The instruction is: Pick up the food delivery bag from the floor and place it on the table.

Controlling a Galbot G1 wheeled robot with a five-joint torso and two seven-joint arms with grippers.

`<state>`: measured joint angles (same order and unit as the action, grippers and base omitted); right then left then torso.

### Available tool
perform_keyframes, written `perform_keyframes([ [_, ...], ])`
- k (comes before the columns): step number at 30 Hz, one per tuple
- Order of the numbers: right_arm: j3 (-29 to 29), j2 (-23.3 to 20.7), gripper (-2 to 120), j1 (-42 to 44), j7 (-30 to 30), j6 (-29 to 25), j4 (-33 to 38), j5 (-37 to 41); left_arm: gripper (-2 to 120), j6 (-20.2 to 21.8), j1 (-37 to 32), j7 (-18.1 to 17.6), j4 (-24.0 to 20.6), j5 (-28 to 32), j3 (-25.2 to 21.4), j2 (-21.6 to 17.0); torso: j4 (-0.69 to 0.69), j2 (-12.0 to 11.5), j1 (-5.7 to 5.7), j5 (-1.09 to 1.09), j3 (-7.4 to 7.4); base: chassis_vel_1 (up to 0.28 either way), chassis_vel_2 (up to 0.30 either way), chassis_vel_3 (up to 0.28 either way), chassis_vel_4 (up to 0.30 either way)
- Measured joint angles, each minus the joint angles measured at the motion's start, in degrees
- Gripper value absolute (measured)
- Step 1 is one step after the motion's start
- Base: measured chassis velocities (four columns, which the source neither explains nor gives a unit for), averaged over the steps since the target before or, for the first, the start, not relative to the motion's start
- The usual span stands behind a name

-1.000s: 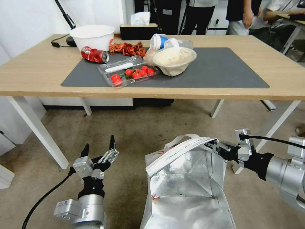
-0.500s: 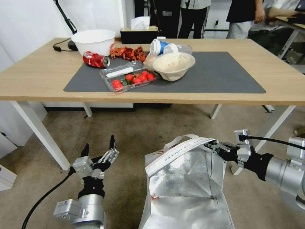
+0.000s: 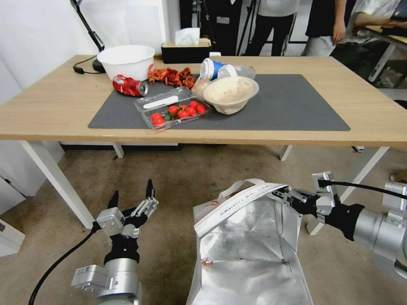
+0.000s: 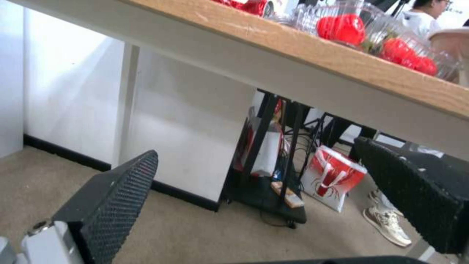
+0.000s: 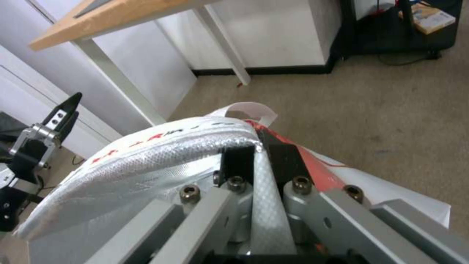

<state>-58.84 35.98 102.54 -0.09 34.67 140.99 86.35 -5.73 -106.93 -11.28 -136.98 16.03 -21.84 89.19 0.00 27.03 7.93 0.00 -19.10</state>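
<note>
The food delivery bag (image 3: 246, 254) stands open-topped below the table's front edge, showing its silver foil lining and a white strap handle. Its bottom is cut off by the picture's edge. My right gripper (image 3: 283, 195) is shut on the bag's upper right rim; the right wrist view shows the gripper (image 5: 259, 146) pinching the foil edge of the bag (image 5: 146, 154). My left gripper (image 3: 132, 191) hangs open to the left of the bag, apart from it, above the carpeted floor (image 3: 190, 169). Ahead is the light-wood table (image 3: 51, 106) with its dark grey mat.
On the table stand a white bowl (image 3: 126, 59), a crushed red can (image 3: 129, 84), a clear tray of tomatoes (image 3: 171, 108), a paper bowl (image 3: 231, 93) and a tissue box (image 3: 186, 46). White table legs (image 3: 55, 182) flank the space. The mat's right half is bare.
The table has slid down in the picture, so the camera has moved. Both grippers and the bag keep their places relative to each other.
</note>
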Motion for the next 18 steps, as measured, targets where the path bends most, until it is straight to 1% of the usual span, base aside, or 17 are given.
perform_keyframes([
  [5, -0.1, 0.0, 0, 0.0, 0.0, 0.0, 0.1, 0.1, 100, 0.0, 0.0, 0.0, -0.1, 0.0, 0.0, 0.0, 0.0, 0.8, 0.35, 0.0, -0.5, 0.0, 0.0, 0.0, 0.0],
  [12, -0.3, 0.0, 0, 0.1, 0.0, 0.0, 0.1, 0.1, 100, 0.0, -0.2, 0.0, -0.2, -0.2, 0.0, 0.2, 0.0, 2.7, 1.06, 0.0, -1.67, 0.0, 0.0, 0.0, 0.0],
  [18, -0.3, 0.0, 0, 0.1, 0.0, 0.0, 0.0, 0.1, 100, 0.0, -0.3, 0.1, -0.2, -0.3, 0.1, 0.3, 0.0, 3.8, 1.45, 0.0, -2.41, 0.0, 0.0, 0.0, 0.0],
])
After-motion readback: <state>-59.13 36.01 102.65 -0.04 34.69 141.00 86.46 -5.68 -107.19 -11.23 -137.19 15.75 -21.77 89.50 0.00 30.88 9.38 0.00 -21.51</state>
